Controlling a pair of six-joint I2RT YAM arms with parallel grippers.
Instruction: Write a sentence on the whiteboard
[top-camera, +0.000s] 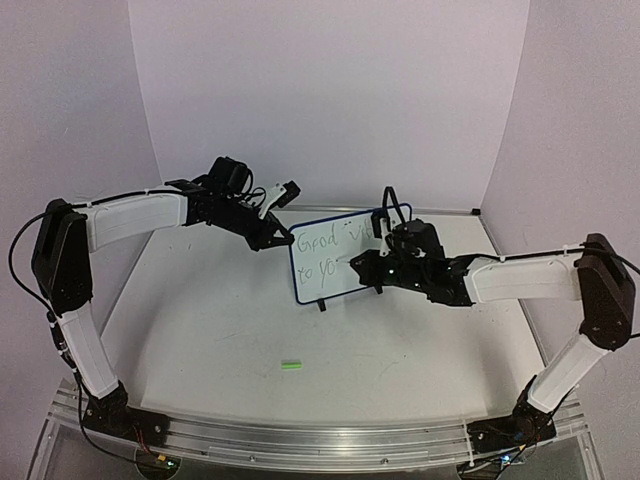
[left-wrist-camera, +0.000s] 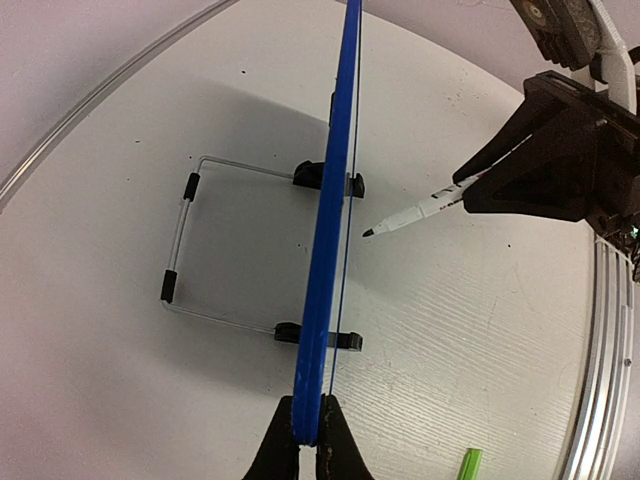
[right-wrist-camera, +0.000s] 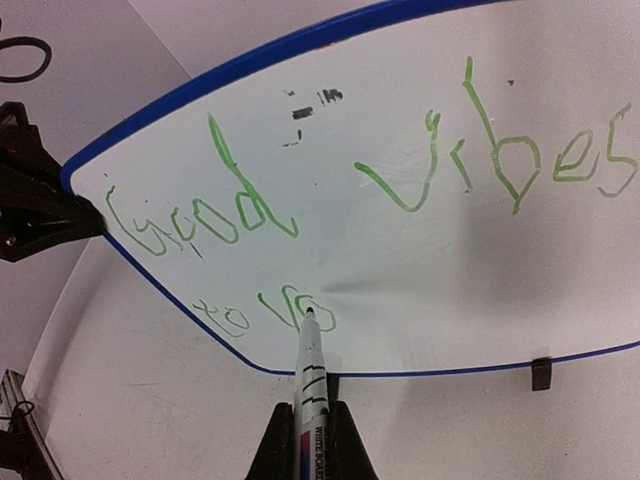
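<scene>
Where marker (right-wrist-camera: 310, 375) touches, sentence (right-wrist-camera: 404, 207) — "Good vibes to yo"

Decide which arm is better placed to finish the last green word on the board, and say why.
Right. The right gripper holds the marker, tip at the unfinished second line on the board. The left gripper is clamped on the board's edge and has no pen.
</scene>
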